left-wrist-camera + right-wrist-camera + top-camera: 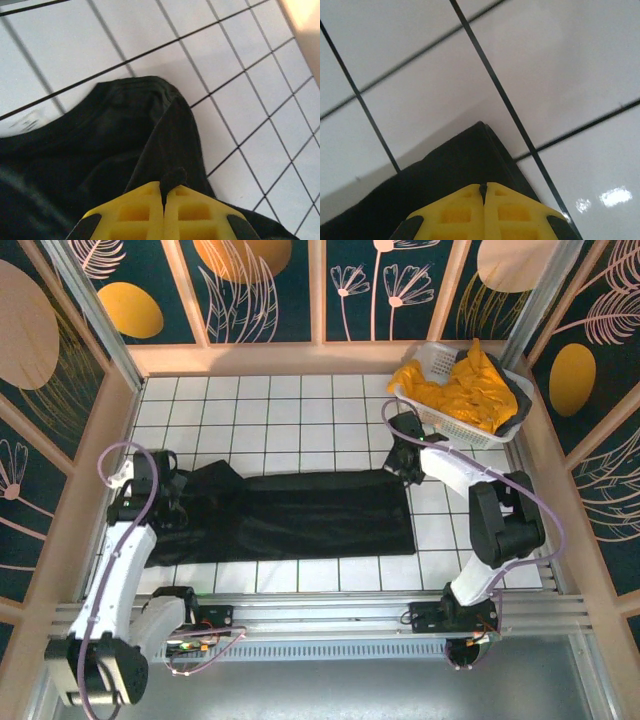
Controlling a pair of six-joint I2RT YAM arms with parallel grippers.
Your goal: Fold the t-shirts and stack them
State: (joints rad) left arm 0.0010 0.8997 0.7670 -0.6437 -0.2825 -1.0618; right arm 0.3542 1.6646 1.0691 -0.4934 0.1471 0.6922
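Left arm (125, 550): reaches forward from its base along the left side, wrist turned inward.
Left jaws: closed, yellow fingers (135, 210) flush, a nub of the black t-shirt (300, 515) pinched at the tips.
Right arm (480, 490): elbow folded outward, forearm angled forward-left, wrist low.
Right jaws: closed, fingers (455, 212) flush, gripping the same shirt's corner.

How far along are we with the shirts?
Done: the black t-shirt lies stretched long on the table. In hand: the left gripper and right gripper are each shut on one end. To do: its folds, then the yellow t-shirts heaped in the basket; nothing is stacked yet.
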